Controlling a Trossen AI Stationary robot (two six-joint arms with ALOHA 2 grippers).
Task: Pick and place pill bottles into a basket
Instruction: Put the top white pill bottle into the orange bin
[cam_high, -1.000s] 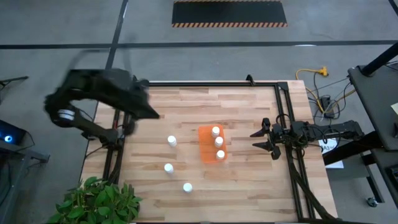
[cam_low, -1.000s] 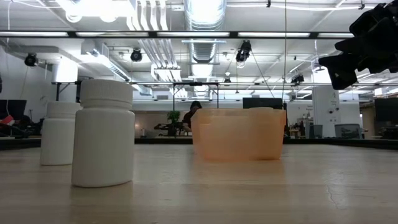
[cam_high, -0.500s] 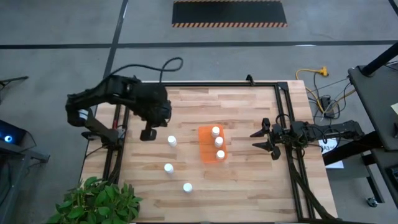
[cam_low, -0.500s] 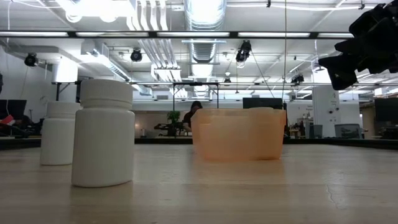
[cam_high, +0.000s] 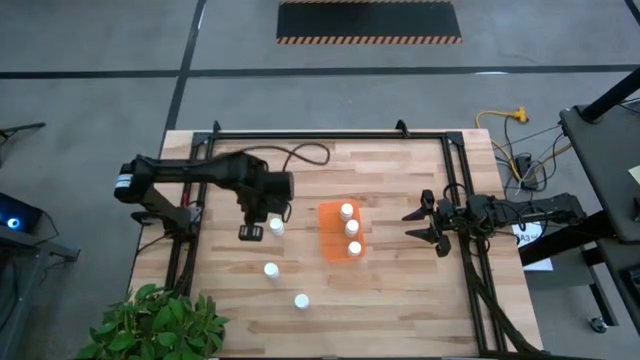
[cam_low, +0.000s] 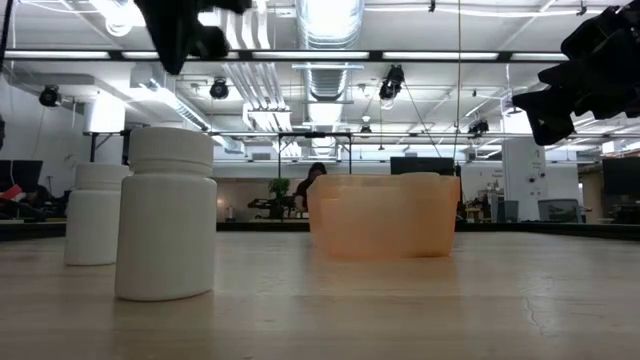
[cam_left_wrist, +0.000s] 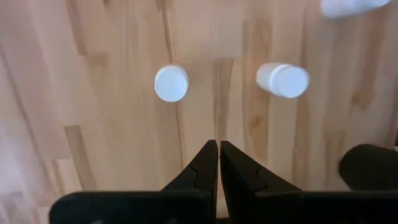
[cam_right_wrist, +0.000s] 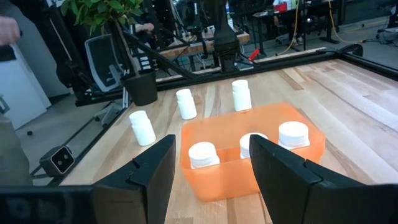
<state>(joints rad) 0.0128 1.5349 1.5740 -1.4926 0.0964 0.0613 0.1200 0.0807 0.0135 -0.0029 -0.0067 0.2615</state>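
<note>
The orange basket (cam_high: 340, 231) sits mid-table, holding three pill bottles (cam_high: 351, 228) (caps up, in a row). Three loose bottles (cam_high: 271, 270) stand at its nine and seven o'clock. The left gripper (cam_high: 250, 232), fingers pressed together, hovers beside the nearest one. At three o'clock, the right gripper (cam_high: 432, 222) waits, jaws apart, empty.

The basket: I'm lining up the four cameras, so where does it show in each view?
High view: basket right of table centre, three bottles along its right side.
Low view: basket mid-picture, on the table's far part.
Left wrist view: not in it.
Right wrist view: basket ahead, between the jaws.
Shared landmark in the high and right wrist views: the bottles inside.
</note>
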